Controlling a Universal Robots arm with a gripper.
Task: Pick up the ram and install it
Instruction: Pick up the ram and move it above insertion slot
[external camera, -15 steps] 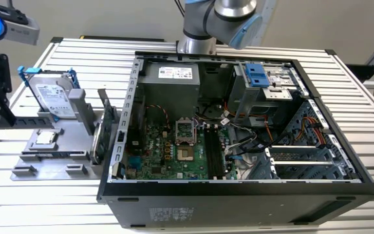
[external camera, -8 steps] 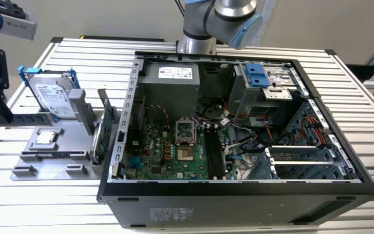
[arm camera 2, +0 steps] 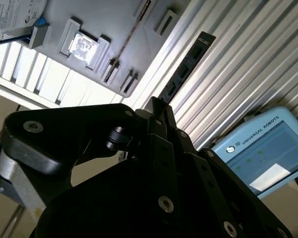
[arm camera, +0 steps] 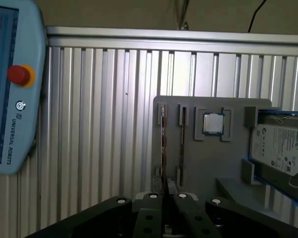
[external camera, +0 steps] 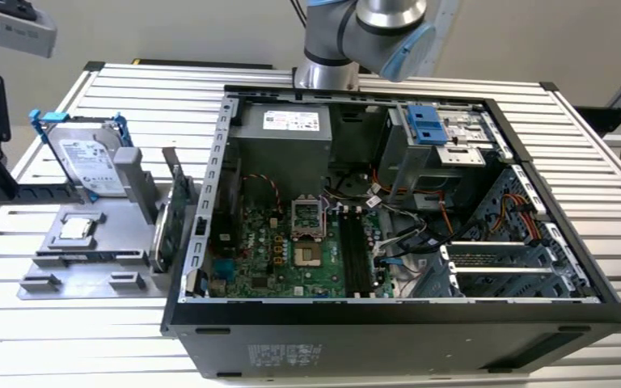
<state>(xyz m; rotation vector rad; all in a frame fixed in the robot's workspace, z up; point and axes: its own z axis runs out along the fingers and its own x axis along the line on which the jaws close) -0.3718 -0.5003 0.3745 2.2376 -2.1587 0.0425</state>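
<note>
Holding the ram [arm camera 2: 185,68] in the narrow jaws of the gripper [arm camera 2: 160,111] over the slatted metal table [arm camera 2: 253,54], nine o'clock from the computer case [external camera: 397,339] in exterior view.

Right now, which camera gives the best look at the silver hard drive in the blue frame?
The exterior view: the silver hard drive in its blue frame shows nearly whole. In the first wrist view the drive runs off the picture's edge; the second wrist view catches one corner.
</note>
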